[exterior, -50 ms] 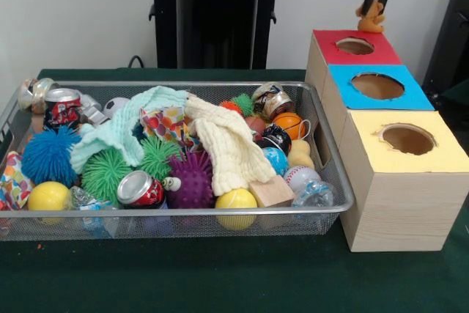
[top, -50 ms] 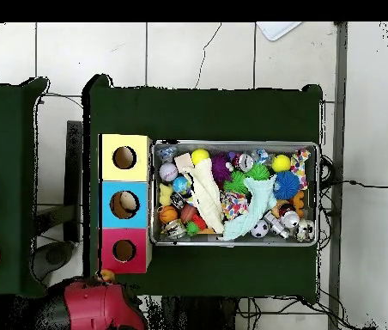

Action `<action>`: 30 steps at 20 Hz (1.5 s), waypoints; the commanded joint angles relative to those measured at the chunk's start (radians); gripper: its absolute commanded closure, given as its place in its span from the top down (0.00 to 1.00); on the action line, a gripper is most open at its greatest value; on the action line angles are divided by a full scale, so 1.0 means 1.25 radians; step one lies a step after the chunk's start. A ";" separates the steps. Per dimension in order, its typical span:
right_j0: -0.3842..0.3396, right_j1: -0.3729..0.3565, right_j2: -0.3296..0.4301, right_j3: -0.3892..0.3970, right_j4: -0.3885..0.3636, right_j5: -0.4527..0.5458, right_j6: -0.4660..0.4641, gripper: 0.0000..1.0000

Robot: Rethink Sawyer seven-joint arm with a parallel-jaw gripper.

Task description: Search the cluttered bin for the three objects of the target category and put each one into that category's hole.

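Green cloth covers the table (exterior, -50 ms: 220, 284), giving the wire bin (exterior, -50 ms: 333, 181) and the sorting box a flat, non-slip footing side by side so transfers are short. That bin is heaped with mixed clutter, cream and mint cloths (exterior, -50 ms: 227, 144) draped over spiky balls, crushed cans and sports balls, which is why a search is needed at all. Just beside it stands the wooden box (exterior, -50 ms: 396, 210) with three holes in a row: yellow (exterior, -50 ms: 408, 139), blue (exterior, -50 ms: 377, 86) and red (exterior, -50 ms: 355, 46), one per category. Above and just behind the red hole hangs the gripper (exterior, -50 ms: 374, 14), its black fingers closed on a small orange-yellow toy (exterior, -50 ms: 372, 18), apparently poised for dropping; it is not yet in the hole. In the overhead view something pale already lies inside the blue hole.
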 commanded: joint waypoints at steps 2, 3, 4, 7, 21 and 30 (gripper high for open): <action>-0.032 0.063 -0.029 -0.205 -0.015 0.110 0.134 0.00; -0.032 0.065 -0.031 -0.199 -0.020 0.100 0.132 0.00; -0.032 0.068 -0.034 -0.193 -0.025 0.091 0.130 0.00; -0.032 0.055 -0.036 -0.180 -0.034 0.082 0.120 0.00; -0.056 -0.075 -0.024 -0.203 -0.035 0.323 0.105 0.00; -0.091 -0.070 -0.008 -0.235 -0.055 0.326 0.076 0.00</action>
